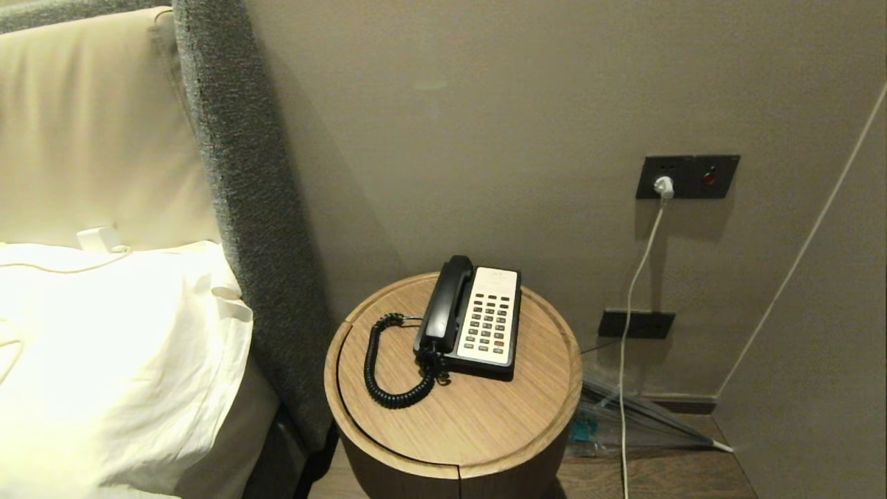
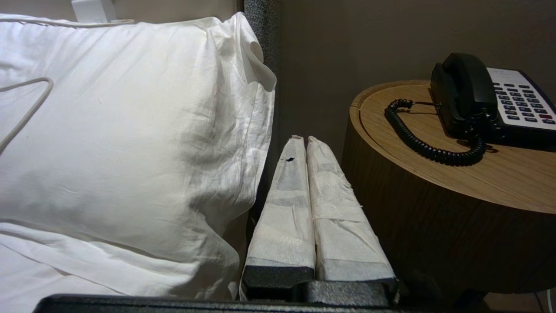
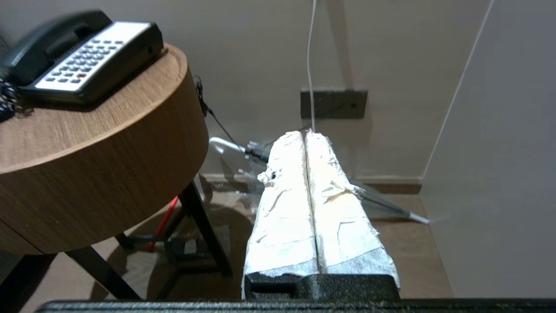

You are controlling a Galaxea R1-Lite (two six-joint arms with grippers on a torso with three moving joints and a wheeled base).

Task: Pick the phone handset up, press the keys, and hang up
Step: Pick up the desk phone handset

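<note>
The phone handset (image 1: 443, 298) lies seated in its cradle on the left side of the phone base (image 1: 478, 364), its coiled cord (image 1: 388, 367) looping loosely over the round wooden side table (image 1: 485, 430), so the task looks not yet begun. The left gripper (image 2: 302, 141) hangs over the gap between the pillow (image 2: 130, 130) and the table's side, its two wrapped fingers pressed together on nothing; from there the handset sits off toward the table, well apart. The right gripper (image 3: 306, 134) is likewise closed and empty, beside the table's other flank, with the keys (image 3: 71, 65) away on the tabletop and a wall socket plate (image 3: 333, 103) beyond its tips. Both arms seem parked beside the tabletop, probably to keep the approach clear before either reaches in. Neither gripper shows in the head view, so their spacing from the table edge is hard to judge. In the right wrist view the handset is blurred and cut off at the frame edge; the key labels cannot be read anywhere, though one red key (image 2: 545, 116) stands out; the clutter on the floor under the table is too dim to identify
</note>
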